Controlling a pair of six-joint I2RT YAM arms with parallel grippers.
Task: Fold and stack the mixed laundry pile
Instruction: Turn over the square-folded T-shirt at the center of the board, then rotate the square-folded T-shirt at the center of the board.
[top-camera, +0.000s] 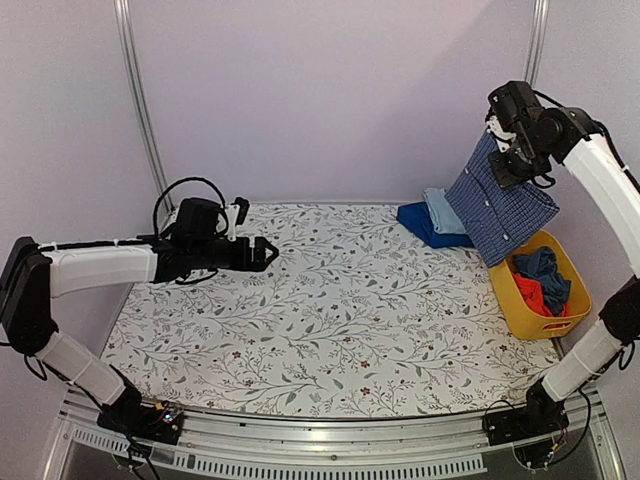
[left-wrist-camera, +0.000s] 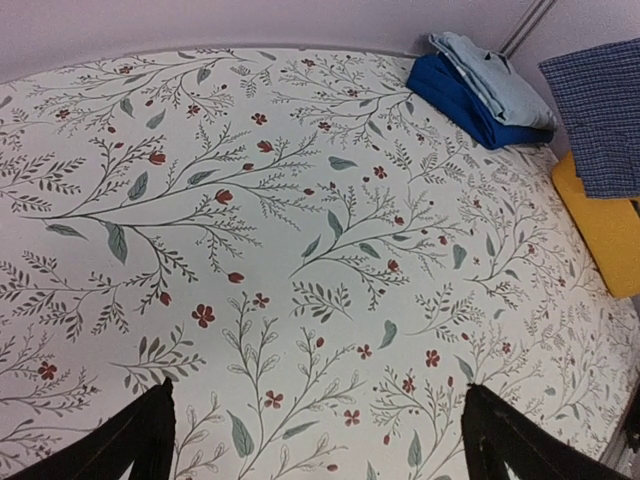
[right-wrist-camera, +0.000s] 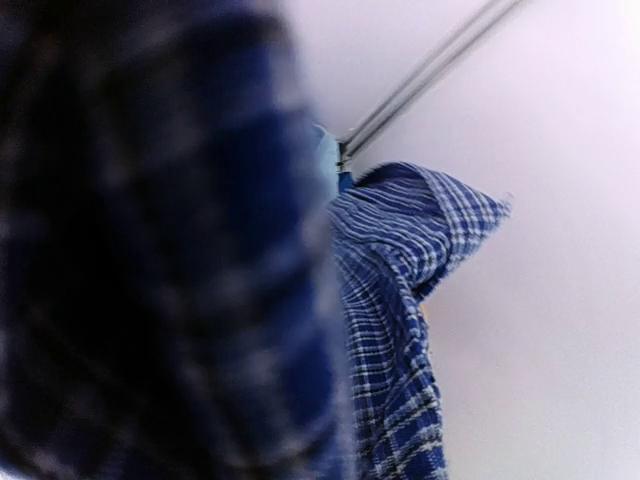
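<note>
Hanging from the right gripper (top-camera: 513, 152) (clamped tight on its upper edge), the blue check shirt (top-camera: 505, 212) dangled above the yellow basket (top-camera: 518, 306) — dark blue and red-orange garments (top-camera: 541, 282) inside. Left gripper (top-camera: 268, 253) hovered over the table (top-camera: 330, 330), fingers apart, empty.

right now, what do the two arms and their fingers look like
Both the left arm and right arm have white rounded shells between black joints. A black cable loops over the left wrist. The left fingers are plain black.
</note>
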